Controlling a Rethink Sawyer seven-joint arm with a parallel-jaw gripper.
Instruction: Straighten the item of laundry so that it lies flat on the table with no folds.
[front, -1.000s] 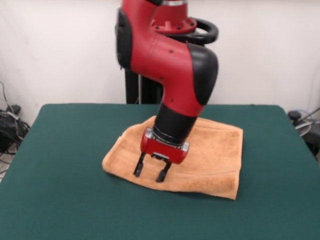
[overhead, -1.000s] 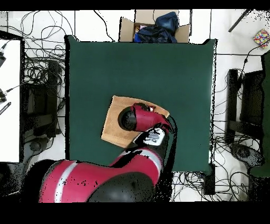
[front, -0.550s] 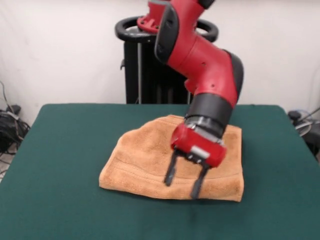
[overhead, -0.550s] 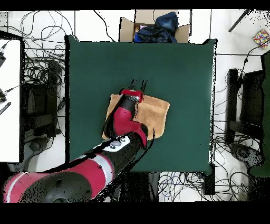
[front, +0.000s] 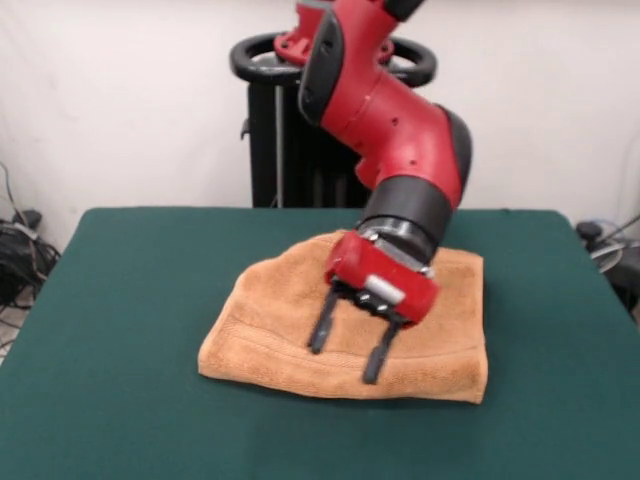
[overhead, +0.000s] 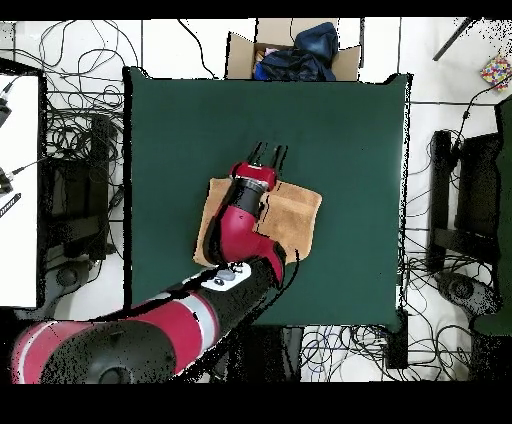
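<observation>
One towel, folded; one hand spread above

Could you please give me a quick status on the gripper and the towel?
Gripper open, empty, fingers past the towel's front edge. Towel still doubled over on the table, not flat. Nothing in the way.

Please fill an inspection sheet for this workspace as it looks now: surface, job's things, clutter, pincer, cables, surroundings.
Surface: dark green felt-like rectangular table, top bare apart from the towel.
Job's things: orange-tan terry-cloth towel near the table's middle, doubled over with a thick folded front edge; not flat.
Clutter: nothing seen on the table.
Pincer: black two-fingered pincer on the red and black arm, open, fingers pointing mostly sideways past the towel's front edge, holding nothing.
Cables: tangled black cables on the floor on several sides of the table.
Surroundings: open cardboard box with dark cloth at one table edge; white wall behind.
</observation>
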